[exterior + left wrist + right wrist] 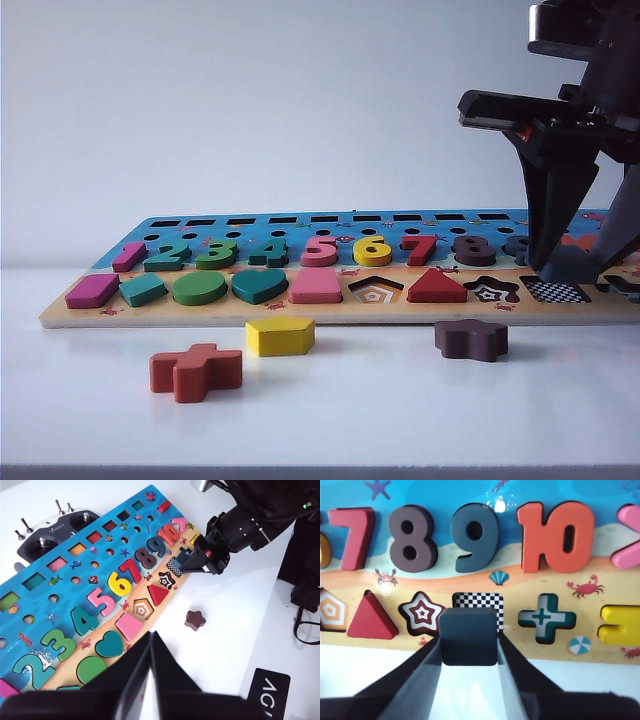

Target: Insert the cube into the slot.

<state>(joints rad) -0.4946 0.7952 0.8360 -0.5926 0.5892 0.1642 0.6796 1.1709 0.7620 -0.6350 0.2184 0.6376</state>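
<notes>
Up front on the white worktop (400,420) sit a red cross piece (196,371), a yellow pentagon (280,336) and a maroon star (471,339), all loose beside the puzzle board (300,312). Right gripper (469,639) is clamped on the cube (468,636), hanging just at the near edge of the checkerboard slot (479,601), not in it yet. Left gripper (150,645) hovers well apart over the board's other end with its tips pressed together, holding nothing.
</notes>
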